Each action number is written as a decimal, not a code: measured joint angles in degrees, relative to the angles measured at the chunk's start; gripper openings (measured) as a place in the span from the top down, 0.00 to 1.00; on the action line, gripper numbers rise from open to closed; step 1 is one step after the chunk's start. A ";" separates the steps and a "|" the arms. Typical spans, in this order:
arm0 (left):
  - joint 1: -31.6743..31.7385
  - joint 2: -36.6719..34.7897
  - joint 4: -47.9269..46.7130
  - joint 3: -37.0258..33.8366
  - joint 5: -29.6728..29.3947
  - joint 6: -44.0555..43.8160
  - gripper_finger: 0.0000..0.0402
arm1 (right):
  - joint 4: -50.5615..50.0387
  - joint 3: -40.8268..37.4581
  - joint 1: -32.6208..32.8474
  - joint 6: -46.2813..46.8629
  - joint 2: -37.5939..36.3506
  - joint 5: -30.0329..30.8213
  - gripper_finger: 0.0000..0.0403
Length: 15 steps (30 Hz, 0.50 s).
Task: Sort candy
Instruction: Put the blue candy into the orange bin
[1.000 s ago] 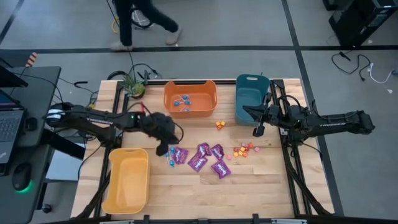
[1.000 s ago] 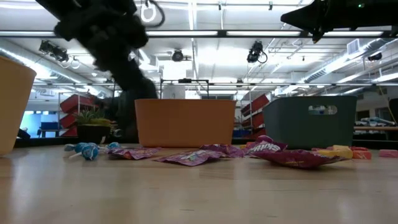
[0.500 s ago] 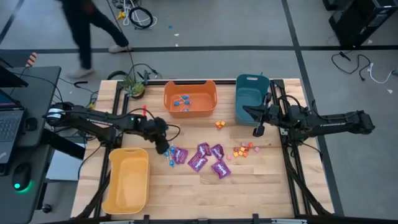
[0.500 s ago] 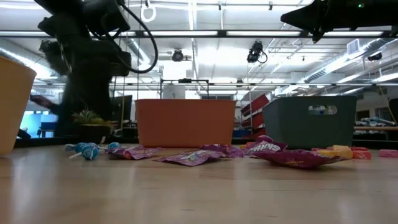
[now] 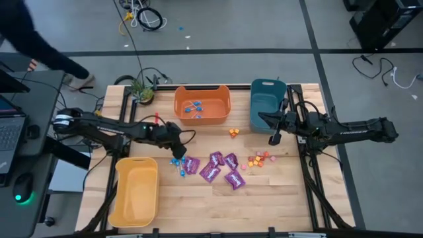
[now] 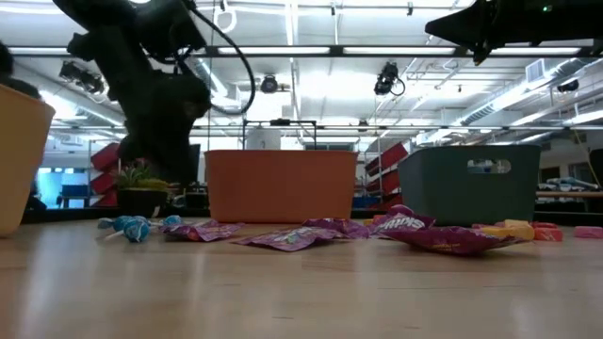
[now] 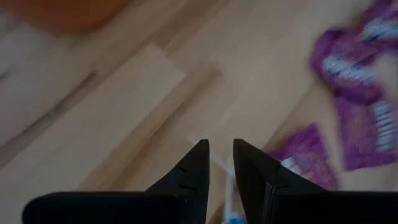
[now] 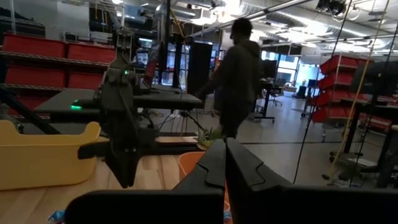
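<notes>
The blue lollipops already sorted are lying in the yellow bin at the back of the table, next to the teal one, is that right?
Not quite. The high view shows the sorted blue lollipops in the orange bin at the back of the table, next to the teal one. The yellow bin sits at the front left and holds no candy.

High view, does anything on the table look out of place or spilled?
Candy lies loose on the wood: purple packets mid-table, small orange pieces to their right, three apart below the orange bin, and blue lollipops by the left gripper. Nothing looks damaged.
</notes>
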 joint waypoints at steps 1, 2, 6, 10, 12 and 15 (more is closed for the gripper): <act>0.02 0.82 -0.05 -0.05 0.60 -0.01 0.81 | -0.02 0.00 0.00 0.00 -0.02 0.00 1.00; 0.00 1.46 0.25 -0.04 1.01 -0.11 0.81 | -0.20 0.00 0.00 0.00 -0.02 0.00 1.00; 0.00 3.61 0.17 -0.03 1.38 -1.38 0.81 | -0.39 -0.02 0.00 0.00 -0.01 0.00 1.00; 0.00 4.48 0.51 -0.03 1.38 -2.15 0.81 | -0.37 -0.02 0.00 0.00 0.00 0.00 1.00; 0.00 4.76 0.48 -0.03 1.37 -2.64 0.81 | -0.39 -0.02 0.00 0.00 0.00 0.00 1.00; 0.00 5.10 0.45 -0.03 0.90 -2.96 0.81 | -0.38 -0.02 0.00 0.00 0.00 0.00 1.00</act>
